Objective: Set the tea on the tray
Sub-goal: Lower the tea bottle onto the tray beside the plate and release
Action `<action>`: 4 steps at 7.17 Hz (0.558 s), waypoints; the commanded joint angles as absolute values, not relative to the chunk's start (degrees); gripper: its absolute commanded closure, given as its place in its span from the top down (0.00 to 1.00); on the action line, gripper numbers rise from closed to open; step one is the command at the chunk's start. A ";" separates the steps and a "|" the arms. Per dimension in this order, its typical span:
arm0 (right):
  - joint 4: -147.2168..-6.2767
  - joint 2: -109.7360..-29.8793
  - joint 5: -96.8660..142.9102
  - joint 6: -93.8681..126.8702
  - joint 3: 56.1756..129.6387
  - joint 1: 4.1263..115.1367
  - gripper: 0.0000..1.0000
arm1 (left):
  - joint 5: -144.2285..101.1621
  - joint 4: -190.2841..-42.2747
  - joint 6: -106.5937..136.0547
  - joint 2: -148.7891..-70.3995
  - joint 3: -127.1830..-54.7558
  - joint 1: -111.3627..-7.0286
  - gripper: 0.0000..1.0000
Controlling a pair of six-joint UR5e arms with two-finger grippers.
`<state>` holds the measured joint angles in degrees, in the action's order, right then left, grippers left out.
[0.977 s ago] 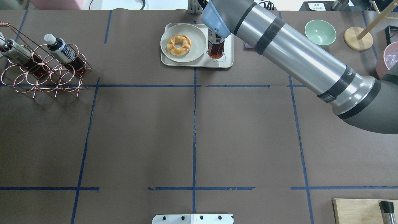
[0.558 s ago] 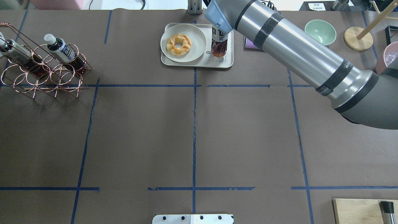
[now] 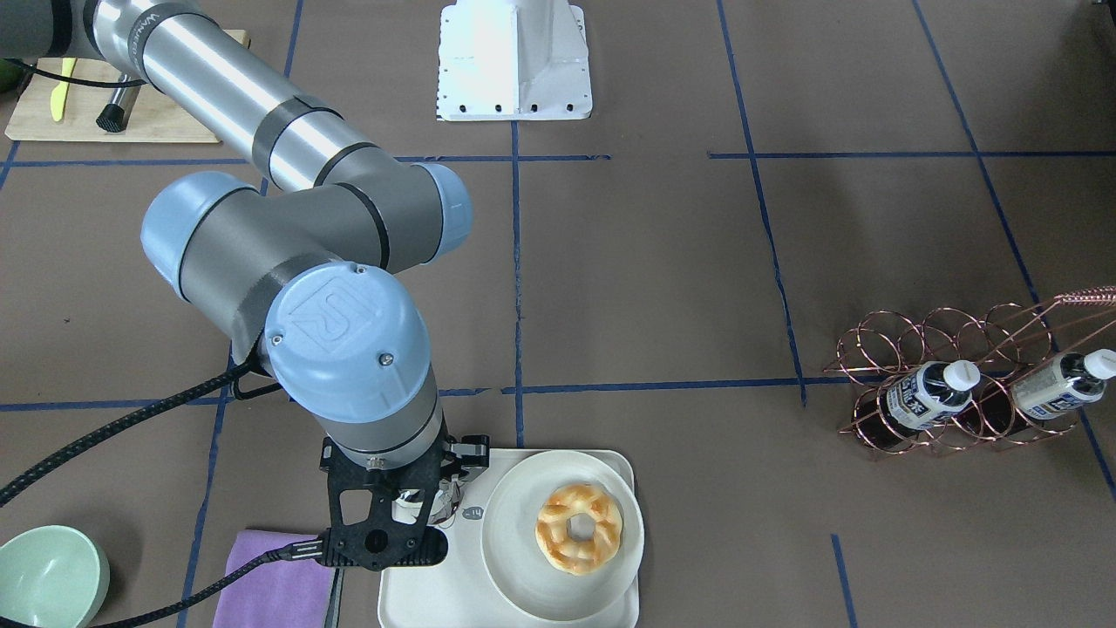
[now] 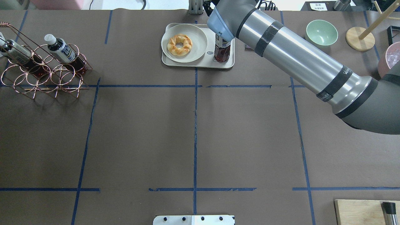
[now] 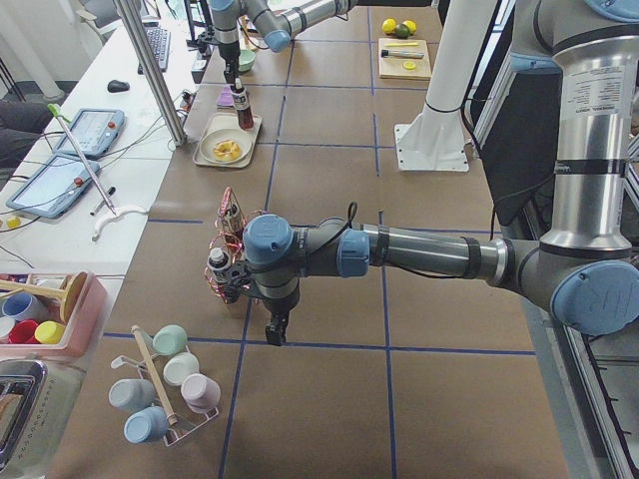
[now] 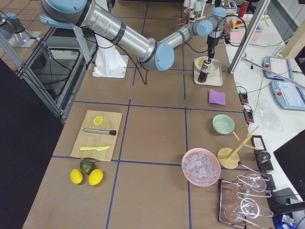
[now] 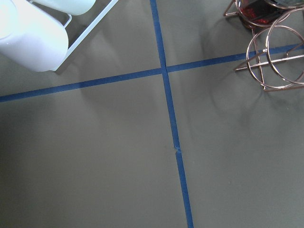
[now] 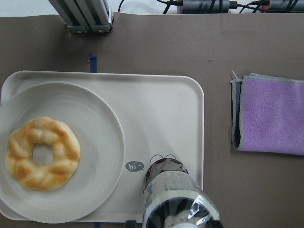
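Observation:
The tea [image 4: 222, 51] is a small bottle of dark brown liquid. It stands upright over the right end of the cream tray [image 4: 200, 64], on the bear drawing. My right gripper [image 3: 417, 513] is opening around its top. In the right wrist view the tea [image 8: 176, 197] fills the lower middle, over the tray [image 8: 156, 109]. I cannot tell whether its base touches the tray. Two like bottles [image 4: 61, 49] [image 4: 18, 53] lie in a copper wire rack [image 4: 43, 78] at far left. My left gripper [image 5: 270, 334] shows only in the exterior left view, near that rack; it is empty, but I cannot tell whether it is open or closed.
A round white plate [image 4: 200, 39] with a twisted doughnut [image 4: 179, 44] fills the tray's left part. A purple cloth [image 8: 270, 114] lies just right of the tray. A green bowl [image 4: 322, 32], a wooden stand [image 4: 360, 38] and a cutting board [image 4: 362, 212] are on the right.
My right arm has shifted slightly to the right and lowered the tea toward the tray's right end. The bottle now stands more upright.

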<state>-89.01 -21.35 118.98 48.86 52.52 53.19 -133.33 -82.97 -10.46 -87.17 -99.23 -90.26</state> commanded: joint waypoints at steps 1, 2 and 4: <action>-89.12 -21.10 120.31 48.95 54.04 54.13 0.99 | -133.33 -82.97 -10.46 -87.19 -99.14 -90.26 1.00; -90.25 -21.18 123.98 48.78 56.05 56.32 0.99 | -133.33 -82.97 -10.46 -87.19 -99.23 -90.26 1.00; -98.31 -22.23 125.68 46.08 61.93 58.79 0.99 | -133.24 -82.97 -10.46 -87.19 -99.14 -90.26 1.00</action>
